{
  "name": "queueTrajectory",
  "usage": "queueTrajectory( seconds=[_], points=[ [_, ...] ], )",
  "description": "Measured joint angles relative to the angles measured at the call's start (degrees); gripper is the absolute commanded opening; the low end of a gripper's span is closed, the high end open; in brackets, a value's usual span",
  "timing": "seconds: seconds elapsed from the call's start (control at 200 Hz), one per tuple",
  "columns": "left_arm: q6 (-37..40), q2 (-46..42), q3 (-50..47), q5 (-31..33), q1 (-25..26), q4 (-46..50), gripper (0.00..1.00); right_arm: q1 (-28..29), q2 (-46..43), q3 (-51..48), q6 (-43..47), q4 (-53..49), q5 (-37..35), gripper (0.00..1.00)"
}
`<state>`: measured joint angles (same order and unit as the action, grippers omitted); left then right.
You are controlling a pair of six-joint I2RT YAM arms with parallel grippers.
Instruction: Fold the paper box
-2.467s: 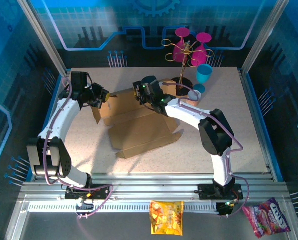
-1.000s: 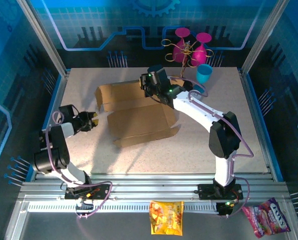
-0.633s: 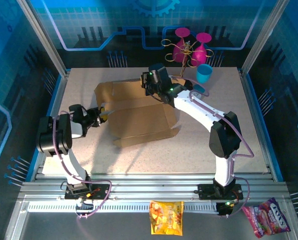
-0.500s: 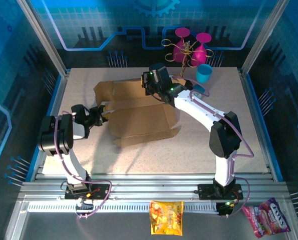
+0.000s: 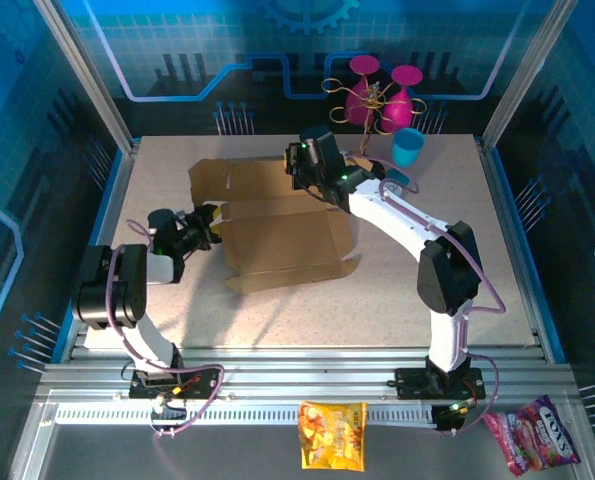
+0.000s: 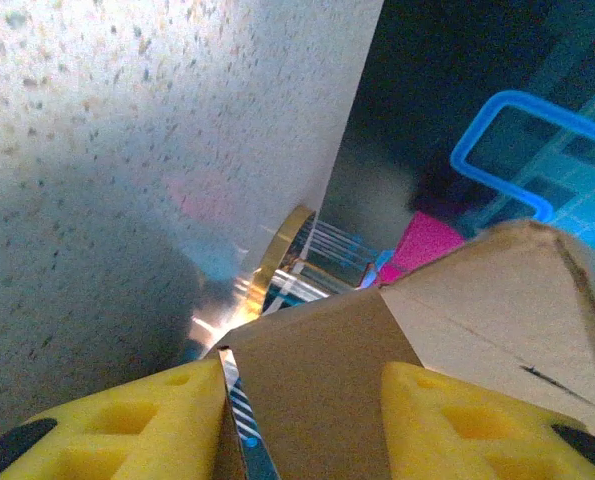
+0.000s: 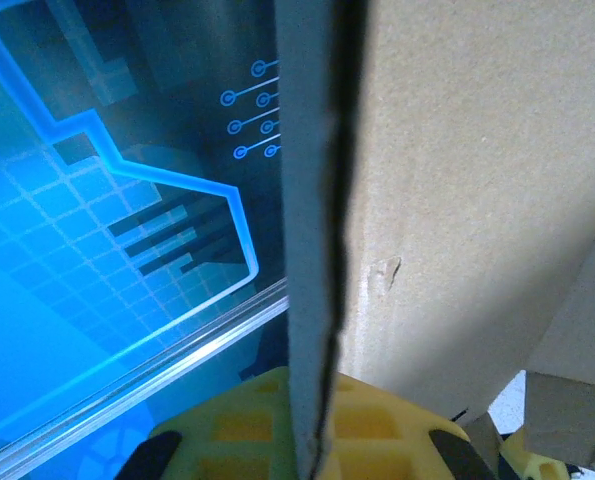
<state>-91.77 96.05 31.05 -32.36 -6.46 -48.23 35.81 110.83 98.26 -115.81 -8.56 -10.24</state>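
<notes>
The paper box [image 5: 282,235] is a brown creased cardboard sheet lying mid-table, its back panel raised. My right gripper [image 5: 302,176] is at that back panel, shut on its edge; in the right wrist view the cardboard edge [image 7: 312,250] runs straight down between the yellow pads [image 7: 237,425] of the right gripper [image 7: 312,425]. My left gripper [image 5: 206,228] lies low at the box's left side. In the left wrist view the left gripper [image 6: 302,420] is open, its yellow pads [image 6: 127,420] apart, with a brown flap [image 6: 317,370] between them.
A gold rack with pink glasses [image 5: 377,92] and a blue cup [image 5: 408,147] stand at the back right, close behind my right arm. A yellow snack bag [image 5: 331,435] and a purple one [image 5: 537,432] lie off the table in front. Blue walls enclose the table.
My left gripper has moved down at the box's left flap, and its jaws have widened. My right gripper has closed on the back panel.
</notes>
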Motion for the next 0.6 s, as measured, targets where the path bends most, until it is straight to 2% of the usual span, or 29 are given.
queueTrajectory(
  seconds=[0.24, 0.6],
  points=[
    [10.14, -1.4, 6.29, 0.9, 2.64, 16.46, 0.41, 0.0, 0.0, 0.0, -0.15, 0.02, -0.02, 0.0],
    [24.17, 0.07, 17.51, 4.9, 6.82, 39.1, 0.43, 0.0, 0.0, -0.61, -0.15, 0.0, -0.2, 0.0]
  ],
)
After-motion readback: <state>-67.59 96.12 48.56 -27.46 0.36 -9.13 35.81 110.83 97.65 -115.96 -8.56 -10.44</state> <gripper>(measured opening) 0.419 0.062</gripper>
